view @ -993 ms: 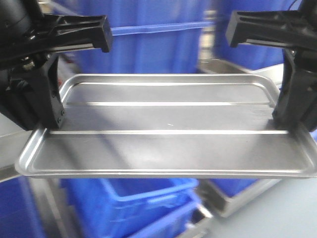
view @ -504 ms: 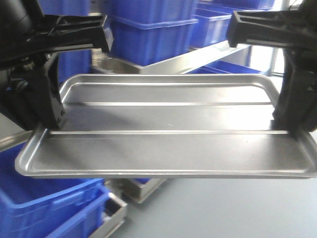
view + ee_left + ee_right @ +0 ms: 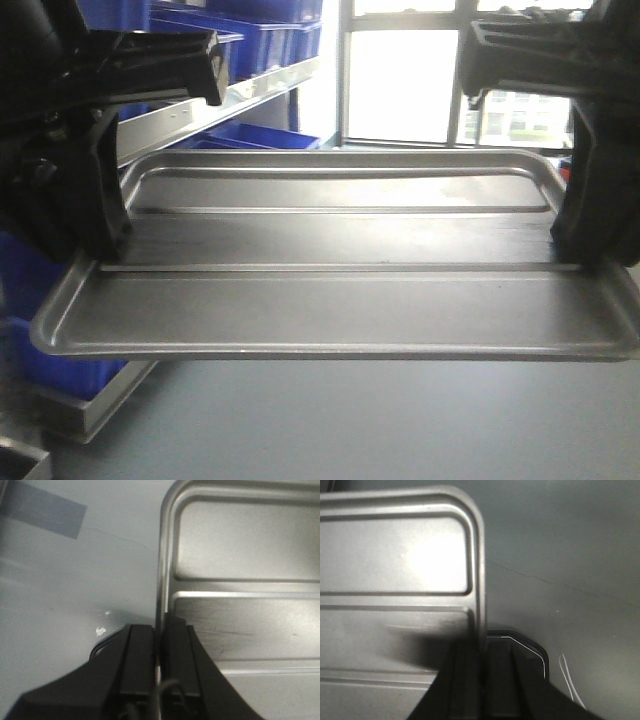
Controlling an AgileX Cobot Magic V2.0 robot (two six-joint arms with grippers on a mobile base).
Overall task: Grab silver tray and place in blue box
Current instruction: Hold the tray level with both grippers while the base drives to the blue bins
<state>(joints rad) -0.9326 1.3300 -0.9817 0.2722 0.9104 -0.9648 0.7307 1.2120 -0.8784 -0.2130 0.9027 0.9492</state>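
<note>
Step in hand: carry to box. Best done with both grips level and evenly spaced, so the rim neither twists nor slips.
- left gripper (image 3: 160,639): pinching the tray's left rim, fingers pointing down.
- tray (image 3: 340,300): airborne, level, over grey surface (image 3: 400,420), spanning both arms.
- right gripper (image 3: 481,647): pinching the right rim, mirrored pose.
- box: several blue ones in view on the left.

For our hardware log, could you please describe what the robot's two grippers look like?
Both are matte black, without visible markings. The left gripper has flat, slab-like fingers and a thin grey wire loop at their base. The right gripper looks alike, with a rounded housing at its base.
</note>
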